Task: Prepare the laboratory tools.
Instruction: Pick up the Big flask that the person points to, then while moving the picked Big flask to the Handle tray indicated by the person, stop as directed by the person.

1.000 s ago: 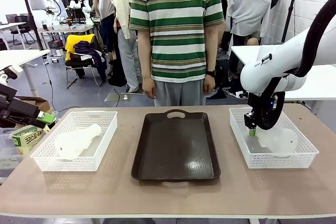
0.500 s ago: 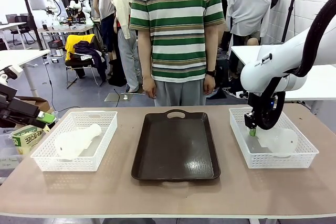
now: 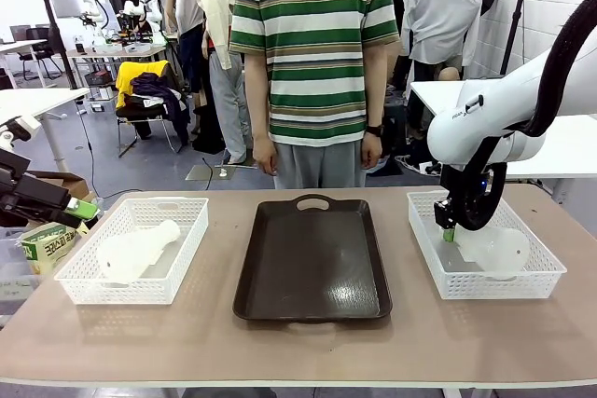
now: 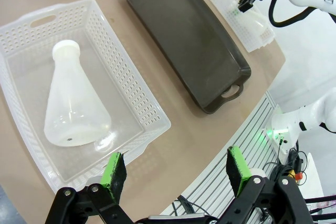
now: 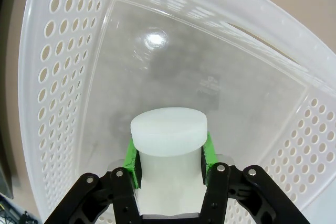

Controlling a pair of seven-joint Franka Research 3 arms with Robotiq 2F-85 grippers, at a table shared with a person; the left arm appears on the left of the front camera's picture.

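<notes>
Frosted flask (image 3: 496, 247) lies sideways, neck toward the tray (image 3: 312, 272), right gripper (image 3: 448, 231) clamping that neck; left gripper (image 4: 176, 166) spread apart.

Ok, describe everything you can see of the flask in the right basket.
Frosted-white translucent conical flask, looks plastic: wide base, narrow neck, thick white rim. It lies on its side in the right basket, neck toward the tray. The right gripper is shut on its neck, green pads just under the rim.
</notes>
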